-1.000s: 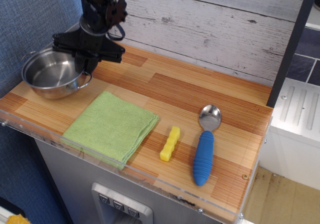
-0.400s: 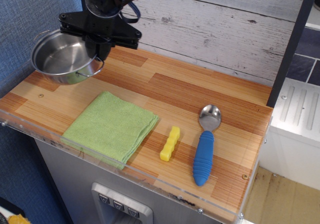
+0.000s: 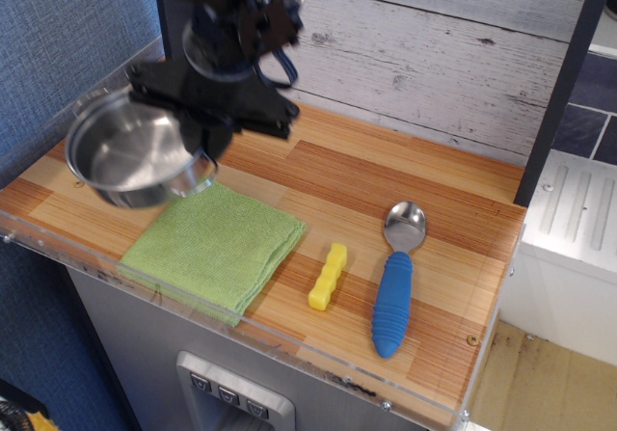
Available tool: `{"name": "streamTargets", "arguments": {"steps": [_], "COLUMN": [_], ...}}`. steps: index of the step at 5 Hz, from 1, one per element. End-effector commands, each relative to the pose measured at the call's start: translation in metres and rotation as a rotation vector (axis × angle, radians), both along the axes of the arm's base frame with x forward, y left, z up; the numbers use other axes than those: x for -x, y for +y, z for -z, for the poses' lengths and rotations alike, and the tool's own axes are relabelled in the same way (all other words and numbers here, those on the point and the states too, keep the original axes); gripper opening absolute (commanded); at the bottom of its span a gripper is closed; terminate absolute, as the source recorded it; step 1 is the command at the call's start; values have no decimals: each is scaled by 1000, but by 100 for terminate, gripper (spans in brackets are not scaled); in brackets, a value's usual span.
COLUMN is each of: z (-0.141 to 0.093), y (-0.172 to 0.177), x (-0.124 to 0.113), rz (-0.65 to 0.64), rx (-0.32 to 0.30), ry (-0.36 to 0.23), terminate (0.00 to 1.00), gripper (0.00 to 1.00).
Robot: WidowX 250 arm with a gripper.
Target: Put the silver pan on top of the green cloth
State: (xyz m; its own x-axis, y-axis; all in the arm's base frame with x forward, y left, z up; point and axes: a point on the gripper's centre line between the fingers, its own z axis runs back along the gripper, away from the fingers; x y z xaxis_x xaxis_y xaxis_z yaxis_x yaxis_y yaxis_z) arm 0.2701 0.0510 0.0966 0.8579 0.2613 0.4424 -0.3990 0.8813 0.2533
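The silver pan (image 3: 127,156) is a shiny round steel pot, held in the air above the left part of the counter, over the far left corner of the green cloth. My black gripper (image 3: 200,140) is shut on the pan's right rim. The green cloth (image 3: 214,242) lies flat near the counter's front edge, just below and to the right of the pan. The pan's image is a little blurred.
A yellow block (image 3: 328,276) lies right of the cloth. A metal spoon with a blue handle (image 3: 394,286) lies further right. The wooden counter (image 3: 386,175) has a clear plastic lip along the front and a plank wall behind.
The pan was lifted off the counter's far left corner, and has now moved forward and to the right toward the cloth, still in my gripper.
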Motion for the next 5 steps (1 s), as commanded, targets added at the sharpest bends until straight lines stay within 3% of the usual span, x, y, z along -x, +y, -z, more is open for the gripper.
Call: {"name": "streamTargets", "arguments": {"steps": [1,2,5], "z": [4,18,50], "y": [-24,-29,-29], "x": [26,30,6], "rz": [84,112,146], "rx": [-18,-13,-17], "ry": [5,36,95], "terminate": [0,0,0], "gripper": [0,0,0]}}
